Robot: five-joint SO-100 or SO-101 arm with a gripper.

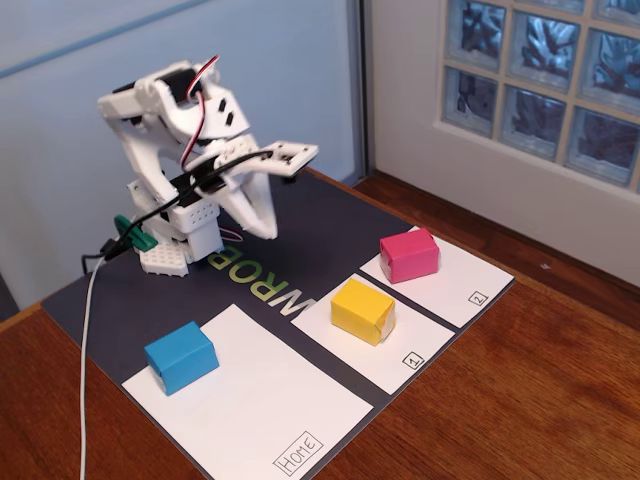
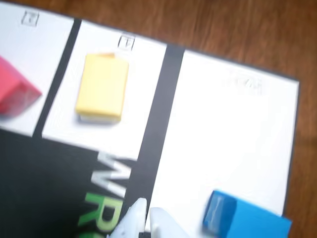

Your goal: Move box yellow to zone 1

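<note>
White end effector (image 2: 143, 218) tips nearly closed, gripping nothing — box yellow (image 2: 102, 87) sits on zone 1 (image 2: 143, 89).

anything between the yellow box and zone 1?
No. The yellow box already sits on zone 1. The gripper is raised back by the arm's base; the pink box and blue box sit on other panels.
</note>
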